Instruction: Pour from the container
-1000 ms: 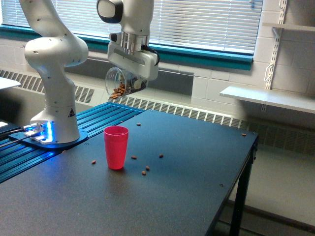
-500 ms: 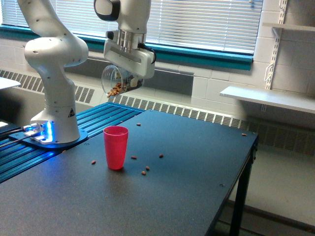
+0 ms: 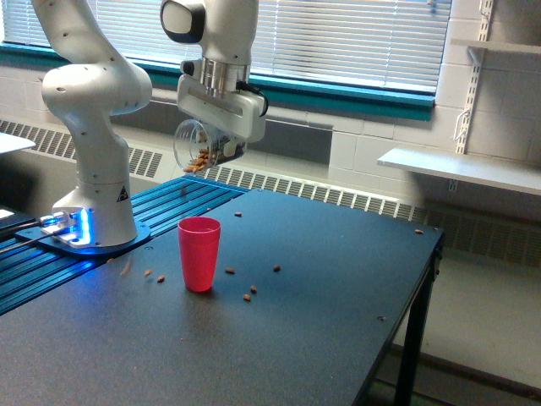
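The container (image 3: 196, 145), a clear round jar with brown nut-like pieces inside, is tipped on its side high above the table, its mouth toward the exterior view's left. My gripper (image 3: 221, 145) is shut on it from the right side of the jar. A red cup (image 3: 199, 253) stands upright on the dark table below and slightly to the right of the jar's mouth. A blurred nut (image 3: 127, 266) is falling or bouncing left of the cup, beside another nut (image 3: 149, 272).
Scattered nuts (image 3: 248, 295) lie on the black table (image 3: 279, 338) around the cup and farther back. The arm's white base (image 3: 93, 203) stands at the left on blue rails. The table's right edge drops off near a wall shelf (image 3: 456, 169).
The jar barely moved over the last second. Two more nuts now show on the table left of the red cup, one still blurred in motion.
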Robot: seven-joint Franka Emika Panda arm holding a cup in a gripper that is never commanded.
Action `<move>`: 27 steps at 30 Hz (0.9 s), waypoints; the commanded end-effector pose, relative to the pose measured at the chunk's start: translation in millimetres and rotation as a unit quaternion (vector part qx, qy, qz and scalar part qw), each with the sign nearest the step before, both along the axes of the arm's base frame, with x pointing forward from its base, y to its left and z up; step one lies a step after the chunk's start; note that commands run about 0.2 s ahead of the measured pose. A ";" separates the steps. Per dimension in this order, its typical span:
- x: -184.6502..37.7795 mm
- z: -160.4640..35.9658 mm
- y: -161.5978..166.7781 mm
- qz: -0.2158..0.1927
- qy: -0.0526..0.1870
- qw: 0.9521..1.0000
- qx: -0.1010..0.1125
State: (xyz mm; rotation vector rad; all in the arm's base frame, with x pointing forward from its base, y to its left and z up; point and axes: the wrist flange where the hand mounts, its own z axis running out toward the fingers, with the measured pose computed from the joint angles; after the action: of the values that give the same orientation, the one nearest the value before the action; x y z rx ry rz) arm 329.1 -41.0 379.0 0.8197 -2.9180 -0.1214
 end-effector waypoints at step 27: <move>14.3 -10.9 -6.7 0.038 0.010 0.999 0.017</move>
State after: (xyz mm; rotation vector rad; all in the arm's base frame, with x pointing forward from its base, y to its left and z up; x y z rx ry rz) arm 338.9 -47.1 369.0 0.9023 -2.8721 -0.1605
